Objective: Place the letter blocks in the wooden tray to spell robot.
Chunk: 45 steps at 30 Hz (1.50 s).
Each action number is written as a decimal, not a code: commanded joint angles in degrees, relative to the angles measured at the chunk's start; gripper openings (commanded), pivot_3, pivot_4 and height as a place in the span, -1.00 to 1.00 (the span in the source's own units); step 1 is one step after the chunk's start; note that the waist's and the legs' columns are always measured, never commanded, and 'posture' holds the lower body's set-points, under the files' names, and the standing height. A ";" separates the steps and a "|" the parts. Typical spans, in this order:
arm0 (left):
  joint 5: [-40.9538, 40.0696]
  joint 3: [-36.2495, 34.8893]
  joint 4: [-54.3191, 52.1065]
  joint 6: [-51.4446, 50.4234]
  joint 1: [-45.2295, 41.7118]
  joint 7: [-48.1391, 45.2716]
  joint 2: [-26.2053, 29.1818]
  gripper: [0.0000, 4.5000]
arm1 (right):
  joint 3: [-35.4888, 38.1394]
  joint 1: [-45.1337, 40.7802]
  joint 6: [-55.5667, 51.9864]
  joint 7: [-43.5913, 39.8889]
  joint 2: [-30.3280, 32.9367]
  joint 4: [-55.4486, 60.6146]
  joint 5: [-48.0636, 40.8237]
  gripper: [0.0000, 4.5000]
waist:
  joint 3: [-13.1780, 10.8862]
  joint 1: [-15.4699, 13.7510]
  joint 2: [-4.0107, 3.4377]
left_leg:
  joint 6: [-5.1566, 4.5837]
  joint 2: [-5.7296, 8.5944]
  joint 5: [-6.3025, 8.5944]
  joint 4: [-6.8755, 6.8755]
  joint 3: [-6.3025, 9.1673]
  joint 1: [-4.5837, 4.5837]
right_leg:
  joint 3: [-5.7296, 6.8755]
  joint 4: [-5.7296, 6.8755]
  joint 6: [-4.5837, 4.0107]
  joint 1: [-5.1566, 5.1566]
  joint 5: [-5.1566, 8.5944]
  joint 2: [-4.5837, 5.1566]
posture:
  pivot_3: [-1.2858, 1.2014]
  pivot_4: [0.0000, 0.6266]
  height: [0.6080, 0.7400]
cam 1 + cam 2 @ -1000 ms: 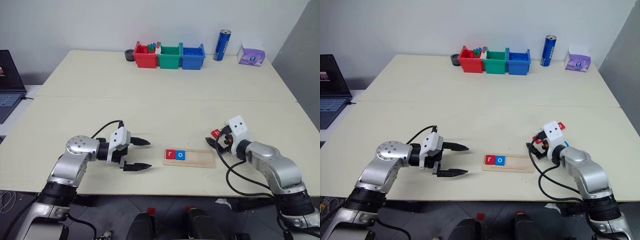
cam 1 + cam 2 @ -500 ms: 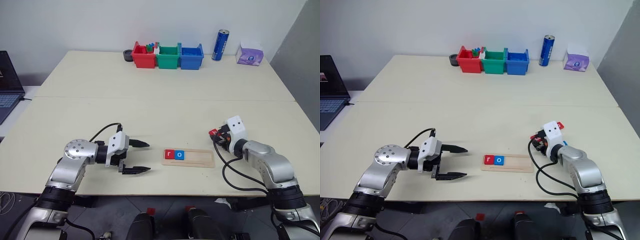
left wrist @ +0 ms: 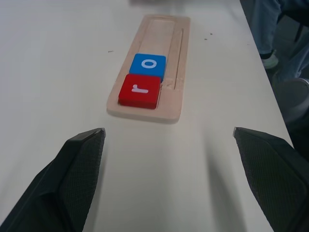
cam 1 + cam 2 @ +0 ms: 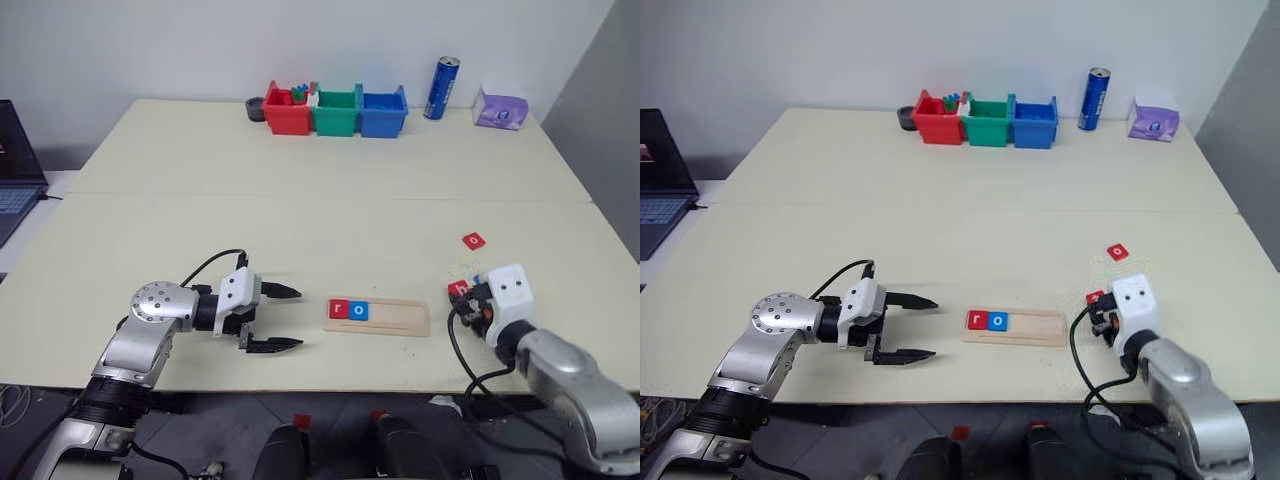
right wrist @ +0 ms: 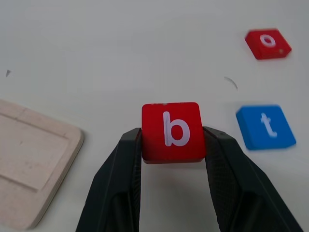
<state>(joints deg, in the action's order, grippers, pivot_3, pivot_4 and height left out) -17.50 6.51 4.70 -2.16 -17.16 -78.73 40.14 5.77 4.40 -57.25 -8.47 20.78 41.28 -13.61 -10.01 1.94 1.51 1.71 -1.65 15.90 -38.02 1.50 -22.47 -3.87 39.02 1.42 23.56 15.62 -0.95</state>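
Note:
The wooden tray (image 4: 395, 318) lies near the table's front edge, with a red "r" block (image 4: 339, 309) and a blue "o" block (image 4: 360, 311) at its left end. My right gripper (image 5: 172, 140) hangs just right of the tray, shut on a red "b" block (image 5: 172, 131). Beyond it on the table lie a blue "t" block (image 5: 265, 126) and a red "o" block (image 4: 474, 240). Left of the tray my left gripper (image 4: 298, 317) points at it, open, nothing between its fingers. The left wrist view shows the tray (image 3: 166, 38) lengthwise.
Red (image 4: 288, 110), green (image 4: 338, 112) and blue (image 4: 385, 112) bins stand at the table's far edge, with a blue can (image 4: 442, 88) and a purple tissue pack (image 4: 501, 110) to their right. A laptop (image 4: 15, 170) sits at far left.
My right gripper has closed on the red "b" block and drawn back toward the front edge with it, uncovering the red "o" block. My left gripper has stayed put.

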 commanded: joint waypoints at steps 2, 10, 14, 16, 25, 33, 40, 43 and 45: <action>-1.07 -0.01 -1.53 -0.01 -0.95 -0.95 -0.10 1.00 | 0.46 5.20 -1.65 6.77 -5.79 4.10 3.13 -0.35 | 0.01 -0.01 -0.01 | 0.00 0.01 0.00 -0.01 -0.05 0.05 | -0.01 0.00 0.01 -0.03 0.02 -0.02 | 0.03 -0.52 1.00; -0.34 0.70 -0.29 0.75 -2.27 -2.12 -0.25 1.00 | 0.51 8.06 -0.70 10.09 -14.52 2.05 3.23 -0.19 | 0.09 -0.04 0.08 | 0.00 0.01 0.00 -0.02 -0.09 0.18 | -0.02 0.00 0.02 -0.11 0.02 -0.03 | 0.03 -0.52 1.00; -0.12 0.96 -0.60 0.65 -1.98 -1.99 -0.16 1.00 | 1.76 7.17 -0.10 10.84 -17.05 3.38 2.97 0.39 | 0.10 -0.04 0.10 | 0.00 -0.01 0.00 -0.01 -0.09 0.20 | -0.04 0.00 0.02 -0.11 0.02 -0.03 | 0.03 -0.52 1.00; -0.04 1.01 -0.72 0.76 -1.71 -1.89 -0.06 1.00 | 2.75 5.96 -0.20 10.80 -17.37 4.64 2.92 0.73 | 0.10 -0.06 0.09 | 0.00 0.00 0.00 -0.02 -0.08 0.19 | -0.03 -0.01 0.01 -0.11 0.02 -0.03 | 0.03 -0.52 1.00; 0.65 1.04 0.38 1.86 -1.81 -1.57 -0.58 1.00 | 11.03 -5.10 -4.87 -4.39 -1.14 5.31 -4.48 0.98 | 0.05 -0.05 0.02 | 0.00 0.04 0.00 -0.01 -0.10 0.16 | -0.05 -0.03 0.01 -0.08 0.02 -0.02 | 0.03 -0.52 1.00; 1.19 1.42 0.94 2.60 -1.96 -1.44 -1.40 1.00 | 6.85 2.25 12.88 -41.13 32.84 -3.97 -9.25 0.98 | 0.00 -0.18 0.05 | -0.03 0.11 0.01 0.03 -0.10 0.10 | 0.11 -0.14 0.01 -0.13 0.04 -0.06 | 0.03 -0.52 1.00; 2.00 1.86 1.06 3.15 -2.42 -0.20 -2.30 1.00 | -2.00 -4.55 27.61 -46.66 36.28 -19.10 -2.35 0.98 | -0.02 0.11 0.08 | -0.02 0.10 0.01 -0.09 -0.23 0.31 | -0.05 -0.03 0.01 -0.23 0.00 -0.10 | 0.03 -0.52 1.00; 1.97 1.85 0.82 3.27 -2.01 -0.22 -2.20 1.00 | -3.99 -8.10 29.81 -48.41 36.19 -24.28 -1.42 0.98 | -0.03 -0.08 0.08 | -0.02 0.09 0.01 -0.09 -0.21 0.34 | -0.04 -0.03 0.01 -0.27 0.00 -0.10 | 0.03 -0.52 1.00; 2.05 1.84 0.90 3.47 -1.85 -0.23 -2.15 1.00 | -5.38 -9.78 30.84 -49.88 36.46 -26.93 -0.93 0.98 | -0.03 -0.12 0.09 | -0.02 0.07 0.01 -0.08 -0.20 0.33 | -0.03 -0.04 0.01 -0.27 0.00 -0.09 | 0.03 -0.52 1.00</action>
<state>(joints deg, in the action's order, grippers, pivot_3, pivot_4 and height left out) -15.22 8.67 6.65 0.51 -18.87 -79.29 37.79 0.75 -4.24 -28.20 -56.64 56.55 15.61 -15.17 -10.04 1.82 1.60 1.68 -1.58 15.91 -38.09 1.30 -22.14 -3.89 38.98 1.43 23.29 15.62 -1.02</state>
